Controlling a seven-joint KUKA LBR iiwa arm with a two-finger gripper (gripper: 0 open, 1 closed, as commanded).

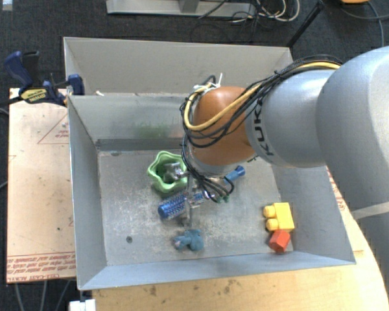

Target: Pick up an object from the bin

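Mid-bin, gripper (190, 207) down beside a blue ribbed roller (173, 207); nothing lifted yet.
Camera view: open or clenched, can't tell; roller lies on the bin (117, 238) floor, green ruffled cup (163, 172) behind, lumpy grey-blue toy (189, 241) in front, plastic yellow block (279, 215) well apart. Grasp, lift left.

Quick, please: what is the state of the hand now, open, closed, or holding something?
Hand: it cannot be told whether it is open or closed. It is right beside a blue ribbed piece, just below a green ring-shaped thing.
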